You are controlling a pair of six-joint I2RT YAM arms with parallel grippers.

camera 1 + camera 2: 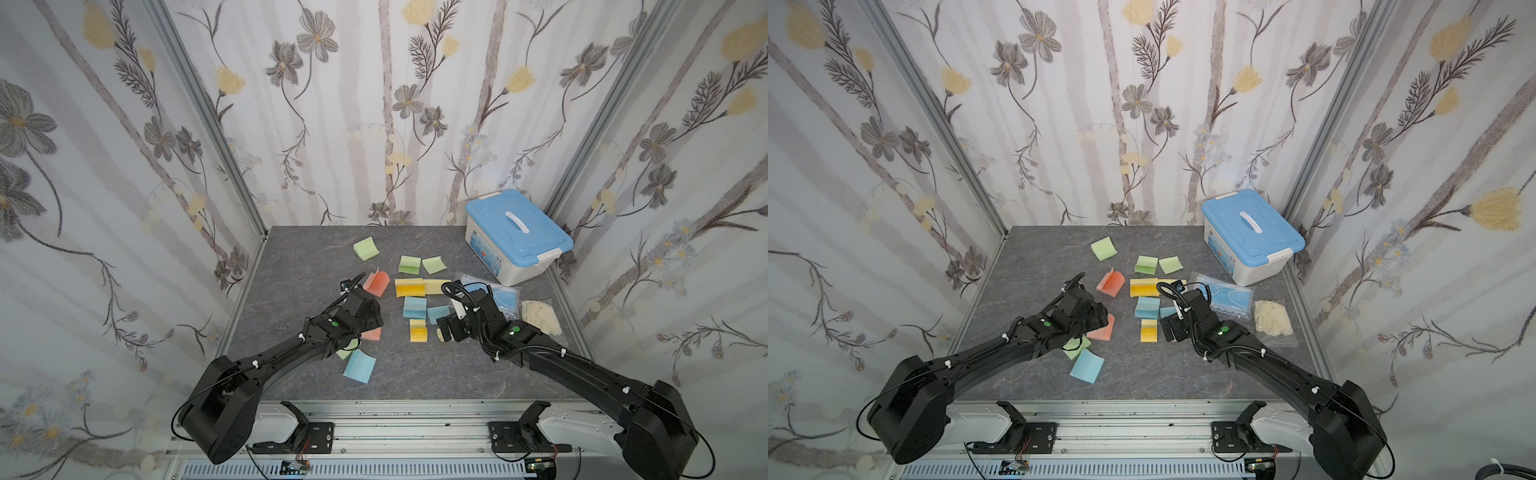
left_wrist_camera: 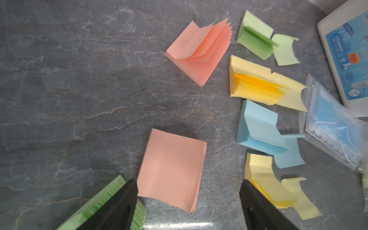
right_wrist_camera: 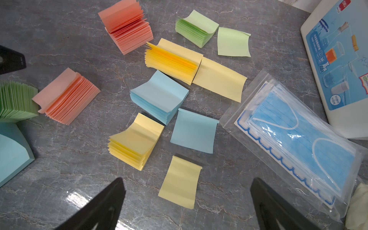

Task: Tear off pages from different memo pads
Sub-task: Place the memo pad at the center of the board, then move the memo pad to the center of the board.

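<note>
Pads (image 3: 159,95) nine, loose pages (image 3: 194,133) four — left tool (image 2: 188,181) and right tool (image 3: 188,179) spread, empty

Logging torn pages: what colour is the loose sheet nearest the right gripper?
Pale yellow; the sheet shows best in the right wrist view.

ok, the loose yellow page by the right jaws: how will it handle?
The yellow page is a single thin sheet, so probably floppy and very light. Flat on the glossy table, it would likely slide if pushed. Its curled edge looks the easiest pinch point.
</note>
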